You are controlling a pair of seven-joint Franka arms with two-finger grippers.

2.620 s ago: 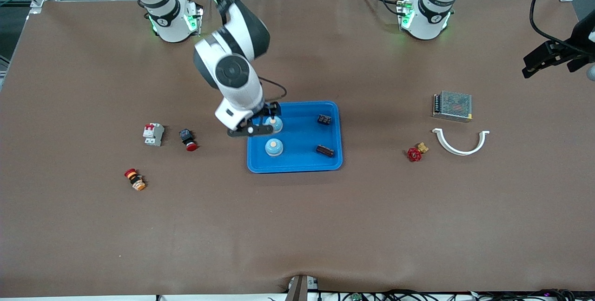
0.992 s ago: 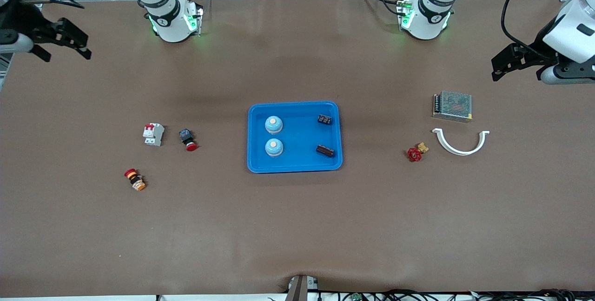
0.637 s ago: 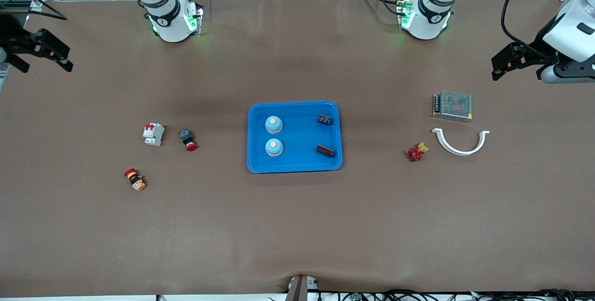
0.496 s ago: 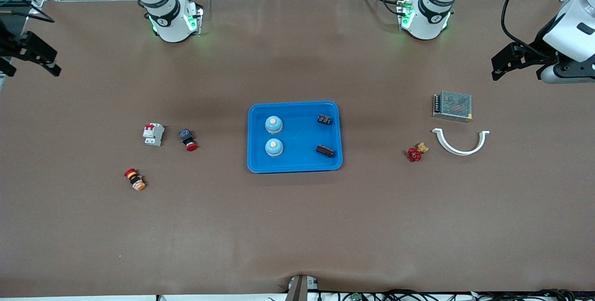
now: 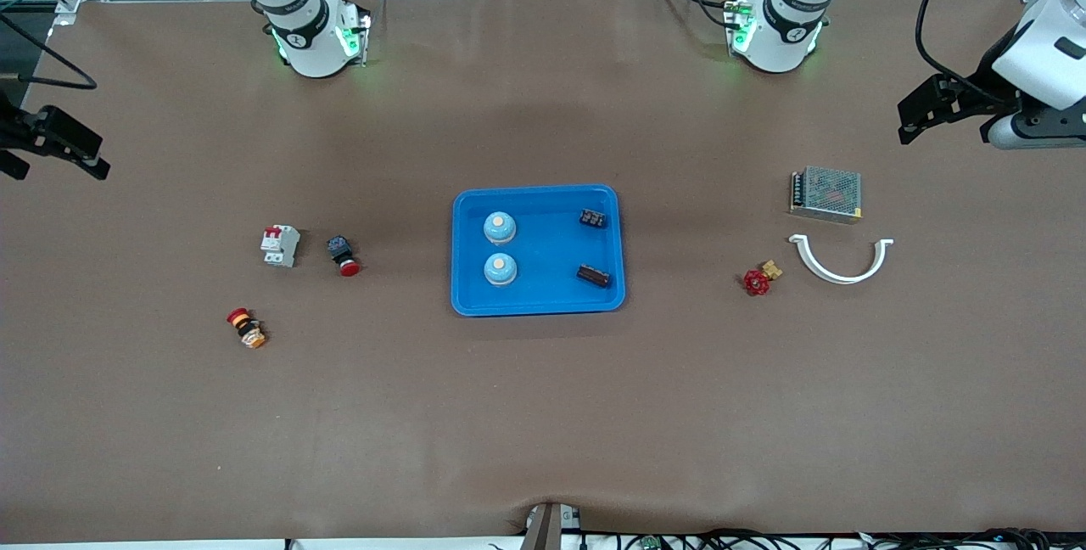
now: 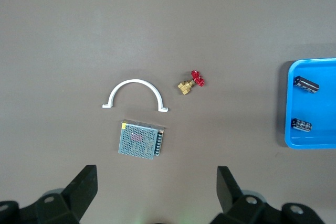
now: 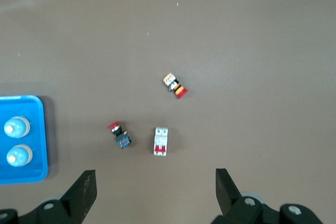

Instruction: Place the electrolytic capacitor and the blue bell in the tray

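Note:
The blue tray (image 5: 551, 255) lies mid-table. In it stand two blue bells (image 5: 500, 228) (image 5: 500, 269) toward the right arm's end, and two dark electrolytic capacitors (image 5: 592, 218) (image 5: 594, 276) lie toward the left arm's end. My right gripper (image 5: 55, 166) hangs open and empty above the table's edge at the right arm's end. Its wrist view shows the bells (image 7: 16, 127) in the tray (image 7: 32, 170) well off from the open gripper (image 7: 155, 192). My left gripper (image 5: 908, 119) is open and empty above the left arm's end. Its view (image 6: 155, 192) shows the capacitors (image 6: 306, 84).
Toward the right arm's end lie a white breaker (image 5: 280, 245), a red push button (image 5: 343, 255) and a red-and-orange stop button (image 5: 246, 328). Toward the left arm's end lie a mesh power supply (image 5: 826, 193), a white half-ring clamp (image 5: 840, 260) and a red-handled brass valve (image 5: 759, 278).
My right arm has drawn back from the tray to its end of the table, leaving a bell in the tray. The left arm has hardly moved.

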